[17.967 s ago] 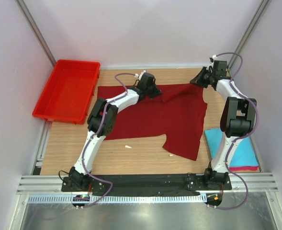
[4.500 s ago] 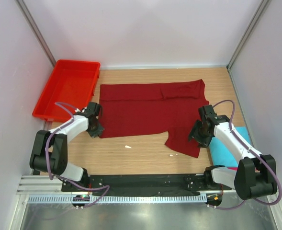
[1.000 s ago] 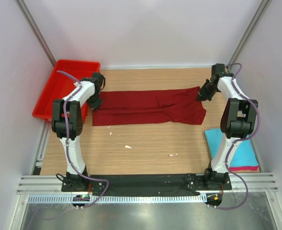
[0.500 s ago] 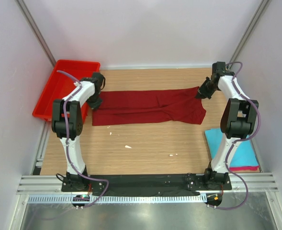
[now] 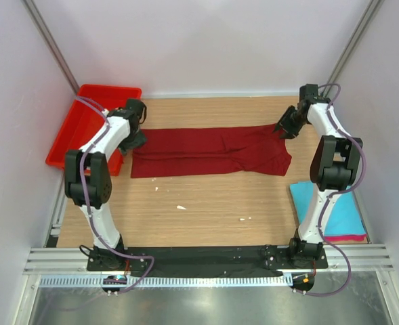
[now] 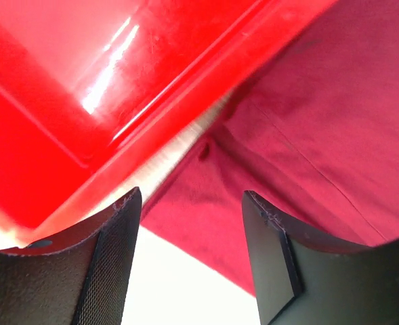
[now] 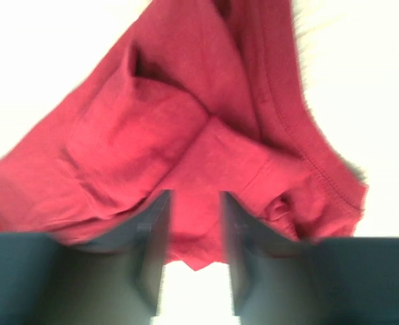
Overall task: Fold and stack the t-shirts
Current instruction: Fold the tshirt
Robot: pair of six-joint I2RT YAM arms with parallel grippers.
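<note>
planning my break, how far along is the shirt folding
Done: the turquoise shirt lies folded on the pink shirt at the near right. In hand: the maroon shirt is a long strip, with the left pincer and right pincer open over its ends. Left: fold it down to a small rectangle and add it to the stack.

Right wrist view is smeared: the right gripper (image 7: pixel 194 200) shows only as soft grey fingers (image 7: pixel 152 237), and the maroon shirt (image 7: pixel 185 122) runs off the top edge, its folds fuzzy. Left wrist view cuts the red tray (image 6: pixel 84 81) at top and left. From above, the right arm (image 5: pixel 320 203) covers part of the turquoise shirt (image 5: pixel 345 213); the pink shirt (image 5: pixel 351 237) peeks out as a sliver beneath. White specks (image 5: pixel 181 207) on the table (image 5: pixel 206 196), too small to name.
</note>
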